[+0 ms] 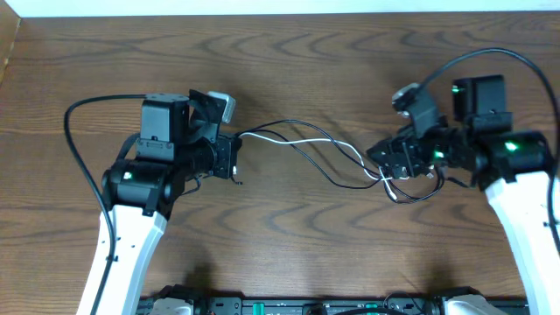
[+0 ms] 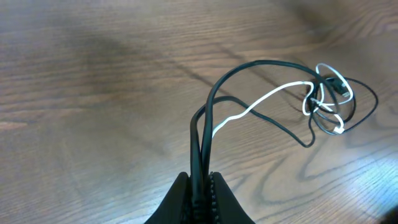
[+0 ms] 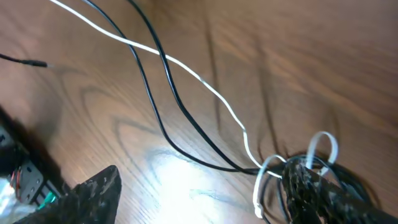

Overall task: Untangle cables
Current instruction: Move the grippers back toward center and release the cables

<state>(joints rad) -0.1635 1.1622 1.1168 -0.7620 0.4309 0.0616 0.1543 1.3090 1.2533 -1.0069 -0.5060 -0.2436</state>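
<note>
Worktop (image 1: 289, 52): cables (image 1: 302, 143) strung across the middle, well off its edges.
Left gripper (image 2: 200, 182): jaws clamped on cables.
Right gripper (image 1: 391, 172): jaws apart, tangle against one.

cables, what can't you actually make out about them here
- Left wrist: whether the white cable is in the left gripper with the black cables; they cover its end.
- Right wrist: how the knot loops; a finger and the bottom edge hide it.
- Overhead: plug ends, too small; the right gripper partly covers the knot.
</note>
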